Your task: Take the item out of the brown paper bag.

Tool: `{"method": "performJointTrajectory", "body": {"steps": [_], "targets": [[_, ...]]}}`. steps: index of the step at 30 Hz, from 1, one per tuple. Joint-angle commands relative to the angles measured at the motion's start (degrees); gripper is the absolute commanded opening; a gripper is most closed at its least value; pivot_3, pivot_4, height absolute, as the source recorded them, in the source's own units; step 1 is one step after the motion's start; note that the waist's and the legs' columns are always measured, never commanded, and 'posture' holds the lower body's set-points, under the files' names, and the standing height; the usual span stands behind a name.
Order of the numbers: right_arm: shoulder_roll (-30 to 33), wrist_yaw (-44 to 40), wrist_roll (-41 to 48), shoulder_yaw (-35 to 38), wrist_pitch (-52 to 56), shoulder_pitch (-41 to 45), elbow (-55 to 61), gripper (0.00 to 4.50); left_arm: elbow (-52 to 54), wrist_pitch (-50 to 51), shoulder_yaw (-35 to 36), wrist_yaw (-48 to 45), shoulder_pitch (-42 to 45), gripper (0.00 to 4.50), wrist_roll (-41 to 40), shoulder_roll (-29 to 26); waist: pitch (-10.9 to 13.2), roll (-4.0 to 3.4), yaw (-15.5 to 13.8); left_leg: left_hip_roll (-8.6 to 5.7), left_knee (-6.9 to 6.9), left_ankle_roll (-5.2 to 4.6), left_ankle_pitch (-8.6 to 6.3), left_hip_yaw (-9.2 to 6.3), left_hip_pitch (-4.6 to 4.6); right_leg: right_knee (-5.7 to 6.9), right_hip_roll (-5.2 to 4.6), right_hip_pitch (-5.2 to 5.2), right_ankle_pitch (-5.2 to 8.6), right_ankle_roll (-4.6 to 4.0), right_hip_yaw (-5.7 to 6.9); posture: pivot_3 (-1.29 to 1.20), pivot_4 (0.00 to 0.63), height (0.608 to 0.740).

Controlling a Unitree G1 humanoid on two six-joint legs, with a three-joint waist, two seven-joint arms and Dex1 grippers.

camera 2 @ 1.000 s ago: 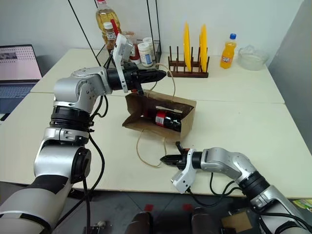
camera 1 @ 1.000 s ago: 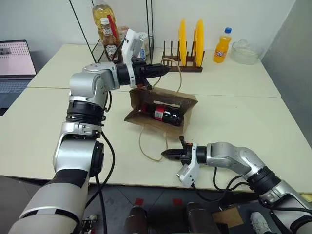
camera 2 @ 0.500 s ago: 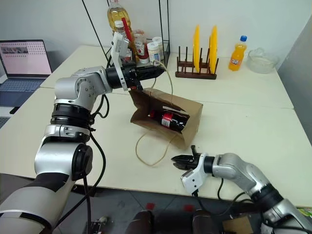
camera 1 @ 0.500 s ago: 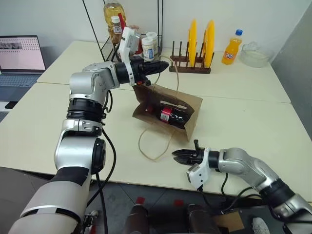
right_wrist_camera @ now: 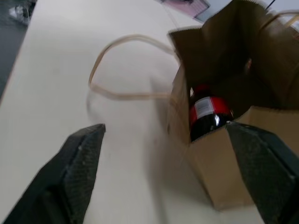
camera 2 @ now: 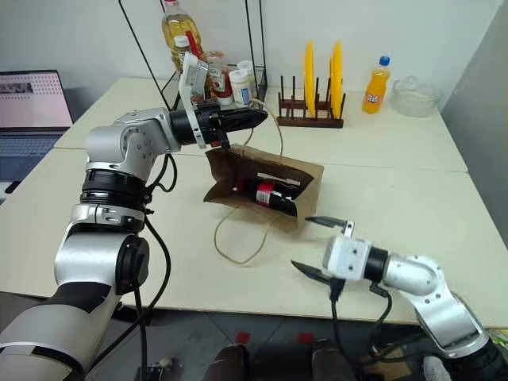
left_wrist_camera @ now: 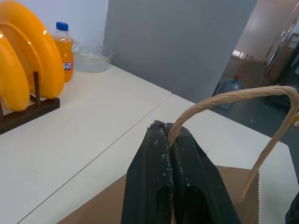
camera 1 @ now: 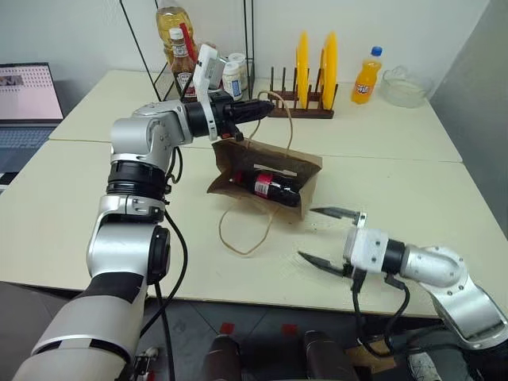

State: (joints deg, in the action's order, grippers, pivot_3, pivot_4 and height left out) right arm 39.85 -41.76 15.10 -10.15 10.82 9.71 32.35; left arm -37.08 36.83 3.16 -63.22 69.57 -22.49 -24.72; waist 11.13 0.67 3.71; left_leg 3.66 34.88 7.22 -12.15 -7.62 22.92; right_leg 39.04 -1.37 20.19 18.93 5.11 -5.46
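Right now the brown paper bag (camera 1: 266,178) stands upright on the pale desk (camera 1: 413,182), its mouth open upward. Inside it, near the opening, the cola bottle (camera 1: 270,187) lies flat, its red label showing and the dark body tucked against the side of the bag. The left end effector (camera 1: 266,109) sits above the back edge of the bag with its two black fingers (left_wrist_camera: 168,186) pressed together on one of the cord handles (left_wrist_camera: 252,98), which arches up from between them and runs down to the bag. The other handle (camera 1: 238,230) trails loose in a loop across the desk in front of the bag.

The right end effector (camera 1: 329,236) hangs well above the desk on the near side, beside the bag's mouth and clear of it, with its fingers spread wide apart and nothing between them. From its wrist camera the bag opening and the bottle sit straight ahead between the two fingers.

Along the far edge stand a wooden rack with yellow plates (camera 1: 313,59), an orange soda bottle (camera 1: 363,75), a glass bowl (camera 1: 403,86) and a wire stand with sauce bottles (camera 1: 181,67). A laptop (camera 1: 24,95) stands off to the left.
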Motion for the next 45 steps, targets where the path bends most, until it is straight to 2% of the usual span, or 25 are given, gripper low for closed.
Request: {"method": "performJointTrajectory", "body": {"steps": [1,3,6,8,10,15,21,24,29,35,38,45], "targets": [[-3.47,2.87,16.86,3.05,16.75,6.09,5.66,3.15,0.3,-1.4,0.45,-0.43,1.69,0.0,-0.11,-0.06,0.0,0.0,-0.11,0.0,-0.01,-0.01,-0.01,0.0,0.01,-0.02,0.0,0.0,0.0,0.0,0.0,0.0,0.15,0.74],[-6.17,5.2,25.89,4.45,24.51,10.49,5.2,2.37,0.32,-1.4,0.39,-0.41,1.72,0.0,-0.11,0.06,0.0,0.0,-0.27,0.0,-0.01,-0.02,-0.01,0.0,0.04,-0.04,-0.01,0.01,0.0,0.0,0.01,0.0,0.15,0.74],[-9.63,7.77,34.66,5.38,31.85,15.55,3.45,1.31,0.64,-1.34,0.24,-0.44,1.45,0.0,-0.08,0.14,0.01,-0.02,-0.36,0.0,-0.02,-0.05,-0.03,0.0,0.08,-0.05,-0.01,0.06,0.0,-0.01,0.03,0.0,0.15,0.74],[-12.39,8.9,37.14,4.69,34.32,18.36,1.43,0.54,1.13,-1.11,0.19,-0.41,1.21,0.0,-0.13,0.12,0.01,-0.02,-0.35,0.01,-0.04,-0.06,-0.03,-0.01,0.09,-0.05,-0.01,0.08,0.0,-0.01,0.04,0.0,0.15,0.74],[-14.53,8.21,35.7,2.52,34.4,19.93,-0.84,0.06,1.53,-0.86,0.16,-0.29,1.19,0.0,-0.18,0.08,0.02,-0.03,-0.34,0.01,-0.05,-0.06,-0.04,0.0,0.09,-0.05,-0.01,0.1,0.0,-0.01,0.04,0.0,0.15,0.74],[-20.31,4.72,26.4,-4.14,27.8,22.9,-11.19,0.06,2.61,-0.02,0.14,-0.04,1.32,0.0,-0.32,-0.36,0.02,-0.04,-0.24,0.01,-0.06,-0.07,-0.04,0.01,0.09,-0.03,0.0,0.17,0.01,0.0,0.02,0.0,0.15,0.74],[-26.31,2.6,13.37,-7.79,15.36,28.51,-25.81,0.06,6.09,2.09,0.35,0.51,-0.23,0.0,-0.91,-1.08,0.04,-0.07,0.24,0.02,-0.07,-0.06,-0.03,0.0,0.16,0.04,0.02,0.32,0.01,0.0,0.02,0.0,0.15,0.74],[-26.48,4.97,6.18,-7.35,9.69,29.82,-31.33,0.06,8.35,3.41,0.53,0.96,-1.48,0.0,-1.23,-1.37,0.04,-0.07,0.2,0.02,-0.08,-0.05,-0.03,0.01,0.17,0.03,0.0,0.32,0.01,0.0,0.03,0.0,0.15,0.74],[-26.81,11.14,-1.02,-5.84,8.33,29.14,-32.37,0.06,11.07,4.75,0.65,1.72,-3.42,0.0,-1.75,-1.22,0.05,-0.09,0.25,0.02,-0.08,0.09,0.05,0.01,0.22,0.04,0.01,0.38,0.0,-0.01,0.02,0.0,0.15,0.74],[-23.97,17.85,-17.79,-12.27,9.6,29.99,-30.8,0.06,11.48,4.96,0.51,2.18,-3.79,0.0,-2.19,-0.42,0.05,-0.09,0.26,0.02,-0.08,0.1,0.06,0.01,0.23,0.05,0.0,0.4,0.0,-0.01,0.02,0.0,0.15,0.74],[-22.67,17.64,-23.02,-14.64,10.4,30.59,-29.99,0.67,11.06,4.66,0.35,2.23,-3.64,0.0,-2.23,-0.18,0.05,-0.09,0.3,0.02,-0.08,0.09,0.05,0.01,0.23,0.05,0.01,0.4,0.0,-0.01,0.01,0.0,0.15,0.74],[-17.83,10.08,-32.65,-21.25,11.6,33.18,-29.53,3.05,10.59,4.19,0.13,2.11,-3.51,0.0,-2.28,0.38,0.05,-0.09,0.32,0.01,-0.08,0.1,0.06,0.01,0.26,0.02,0.0,0.41,0.0,-0.01,0.02,0.0,0.15,0.74]]}}
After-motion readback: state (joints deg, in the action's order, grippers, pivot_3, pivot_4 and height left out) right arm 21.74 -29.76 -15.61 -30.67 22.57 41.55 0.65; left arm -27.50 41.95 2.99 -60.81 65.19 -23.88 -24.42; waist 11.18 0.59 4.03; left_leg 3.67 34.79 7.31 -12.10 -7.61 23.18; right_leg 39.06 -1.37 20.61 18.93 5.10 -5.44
